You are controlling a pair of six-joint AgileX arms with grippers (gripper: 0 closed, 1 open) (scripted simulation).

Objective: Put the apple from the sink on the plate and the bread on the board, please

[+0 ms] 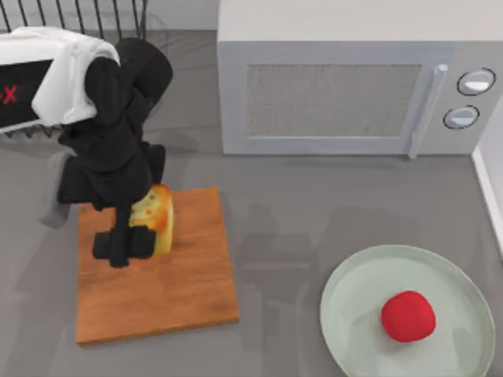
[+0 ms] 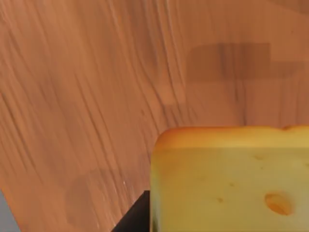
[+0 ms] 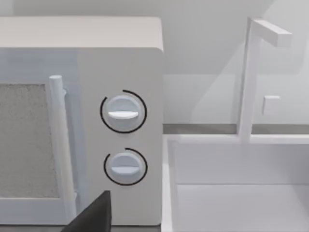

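Observation:
The bread (image 1: 159, 218), a golden-yellow loaf, stands tilted on the upper left part of the orange-brown board (image 1: 169, 294). My left gripper (image 1: 126, 245) is over it and shut on its side. In the left wrist view the bread (image 2: 231, 179) is close up, with the board's grain (image 2: 96, 96) just behind it. The red apple (image 1: 408, 316) lies on the pale mint-green plate (image 1: 354, 302) at the front right, with no gripper near it. The white sink (image 3: 231, 198) stands beside the microwave. A dark part of my right gripper (image 3: 92, 216) faces the microwave's front.
A white microwave (image 1: 346, 86) with two dials fills the back of the table. A wire rack (image 1: 78, 16) stands at the back left behind my left arm. The sink's rim (image 1: 489, 181) runs along the right edge. Bare grey table lies between board and plate.

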